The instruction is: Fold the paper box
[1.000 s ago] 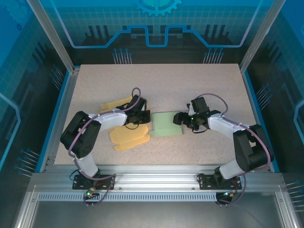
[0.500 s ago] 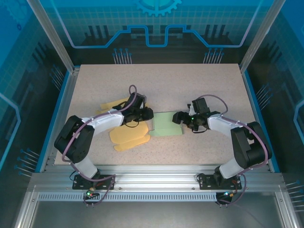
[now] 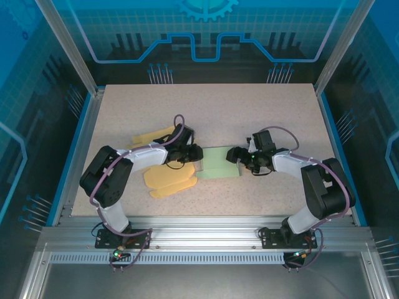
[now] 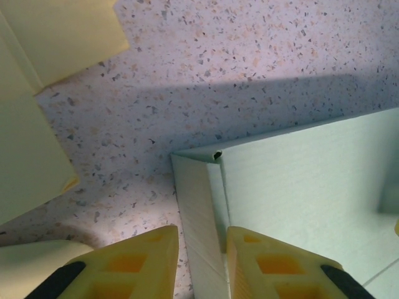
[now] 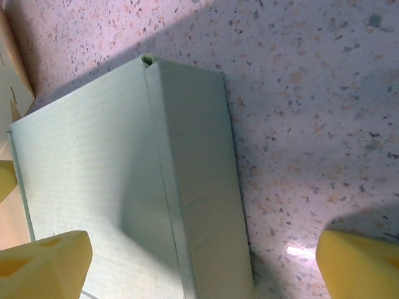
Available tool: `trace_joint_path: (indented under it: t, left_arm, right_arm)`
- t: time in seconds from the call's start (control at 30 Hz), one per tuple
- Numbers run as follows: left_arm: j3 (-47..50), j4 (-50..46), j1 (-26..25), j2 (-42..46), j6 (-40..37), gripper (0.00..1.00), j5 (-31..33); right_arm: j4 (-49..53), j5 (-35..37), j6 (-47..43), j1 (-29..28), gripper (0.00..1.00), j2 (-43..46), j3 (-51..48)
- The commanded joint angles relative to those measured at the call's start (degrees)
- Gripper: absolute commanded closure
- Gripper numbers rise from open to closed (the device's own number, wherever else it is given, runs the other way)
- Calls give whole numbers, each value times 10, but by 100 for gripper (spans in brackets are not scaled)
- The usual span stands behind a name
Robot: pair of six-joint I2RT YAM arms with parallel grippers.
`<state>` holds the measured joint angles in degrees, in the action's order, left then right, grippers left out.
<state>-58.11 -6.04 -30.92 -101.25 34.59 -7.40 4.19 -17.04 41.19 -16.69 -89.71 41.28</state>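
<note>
Pale green paper box [image 3: 218,169] flat at table centre, end flaps folded.

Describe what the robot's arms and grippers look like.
The left arm and right arm are white links with black joints, each with a looping purple cable. The left gripper and right gripper have blocky yellow fingers with square recesses; black pads on the left pair.

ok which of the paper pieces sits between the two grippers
The green paper box, with the left gripper at one edge and the right gripper at the other. The yellow sheets lie off to its left.
</note>
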Motion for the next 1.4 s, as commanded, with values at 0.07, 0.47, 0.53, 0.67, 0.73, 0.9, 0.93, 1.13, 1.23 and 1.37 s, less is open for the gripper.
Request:
trace_joint_path:
  t: [0.07, 0.47, 0.53, 0.67, 0.73, 0.9, 0.93, 1.13, 1.23, 1.37]
  left_arm:
    - [-2, 19, 0, -5, 9, 70, -36]
    - [-6, 17, 1, -11, 10, 62, -46]
    - [-8, 8, 2, -18, 11, 64, -42]
    - [-5, 1, 11, -26, 14, 73, -44]
    - [0, 2, 18, -29, 18, 77, -50]
    - [16, 17, 36, -37, 28, 85, -70]
    - [19, 22, 39, -38, 31, 87, -74]
    - [27, 50, 50, -57, 49, 93, -101]
    - [28, 57, 50, -58, 52, 93, -107]
    - [26, 57, 50, -54, 51, 93, -110]
  right_arm:
    - [-26, -18, 13, 6, 5, -25, -13]
    - [-48, -32, 20, 7, 6, -55, -12]
    - [-53, -36, 22, 6, 5, -60, -13]
    - [-67, -48, 26, 7, 5, -72, -12]
    - [-78, -56, 31, 7, 5, -80, -11]
    - [-113, -83, 45, 7, 6, -99, -13]
    - [-123, -91, 49, 6, 6, -103, -14]
    - [-168, -130, 72, -3, 9, -121, -2]
    - [-176, -138, 74, -16, 10, -123, 9]
    - [-193, -158, 81, -33, 15, -127, 25]
